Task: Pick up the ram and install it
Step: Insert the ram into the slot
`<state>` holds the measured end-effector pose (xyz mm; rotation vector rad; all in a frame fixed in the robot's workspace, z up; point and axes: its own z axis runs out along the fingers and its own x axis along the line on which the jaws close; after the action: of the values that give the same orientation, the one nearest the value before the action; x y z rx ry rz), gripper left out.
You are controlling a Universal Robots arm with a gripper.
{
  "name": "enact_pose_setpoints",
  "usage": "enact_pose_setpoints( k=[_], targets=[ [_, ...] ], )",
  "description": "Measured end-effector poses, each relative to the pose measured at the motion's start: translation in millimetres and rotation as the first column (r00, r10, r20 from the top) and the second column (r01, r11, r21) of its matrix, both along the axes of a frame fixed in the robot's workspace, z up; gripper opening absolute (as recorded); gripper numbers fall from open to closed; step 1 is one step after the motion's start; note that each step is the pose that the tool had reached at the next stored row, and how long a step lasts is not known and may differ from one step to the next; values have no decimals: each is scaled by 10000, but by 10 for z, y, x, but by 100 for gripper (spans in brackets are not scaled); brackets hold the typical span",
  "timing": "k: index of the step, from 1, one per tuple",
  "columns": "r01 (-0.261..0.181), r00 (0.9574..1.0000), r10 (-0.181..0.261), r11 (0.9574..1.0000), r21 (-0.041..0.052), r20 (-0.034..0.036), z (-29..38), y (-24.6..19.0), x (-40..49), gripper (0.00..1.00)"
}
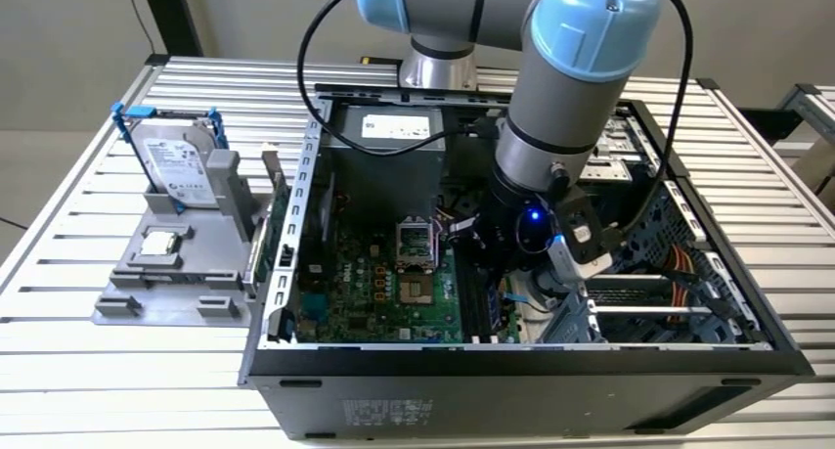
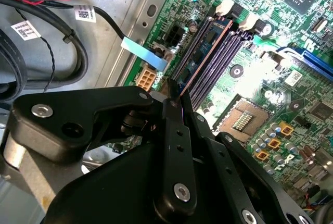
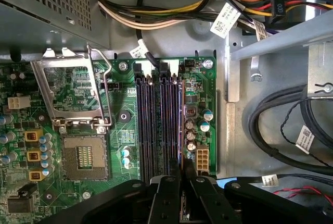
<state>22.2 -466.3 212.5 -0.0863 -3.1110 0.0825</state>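
Exterior view: gripper (image 1: 522,263) inside the black metal computer case (image 1: 522,371), pinched shut on the thin ram (image 2: 200,60) above the green motherboard (image 3: 119,104), beside cables (image 3: 156,15).

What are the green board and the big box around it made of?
The green board looks like glossy circuit-board plastic, judging by its tiny metal lines and parts. The box around it seems to be bare grey sheet metal: thin folded edges, punched holes, dull shine.
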Motion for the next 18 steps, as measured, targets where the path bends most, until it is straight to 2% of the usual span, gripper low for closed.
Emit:
enact_pose_setpoints(
  k=[6,12,18],
  targets=[
    [0,10000,0,9999,107,-30,9,-3,1,0],
    [-25,10000,26,9999,125,-65,12,-15,1,0],
    [-37,10000,38,9999,129,-69,12,-17,0,0]
  ],
)
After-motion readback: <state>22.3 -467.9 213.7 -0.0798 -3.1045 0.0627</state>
